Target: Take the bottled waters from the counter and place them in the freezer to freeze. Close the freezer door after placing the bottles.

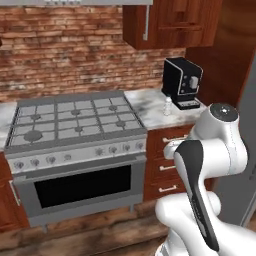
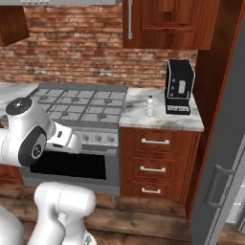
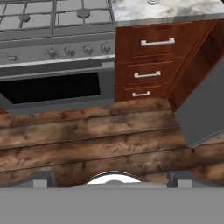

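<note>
So far: one water bottle stands on the counter, ungrabbed | gripper fingers spread, empty | freezer door open | freezing, closing remain

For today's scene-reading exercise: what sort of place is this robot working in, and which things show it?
A home kitchen, rendered: a gas stove with an oven below, a marble counter over wooden drawers, and a coffee machine beside a water bottle.
</note>
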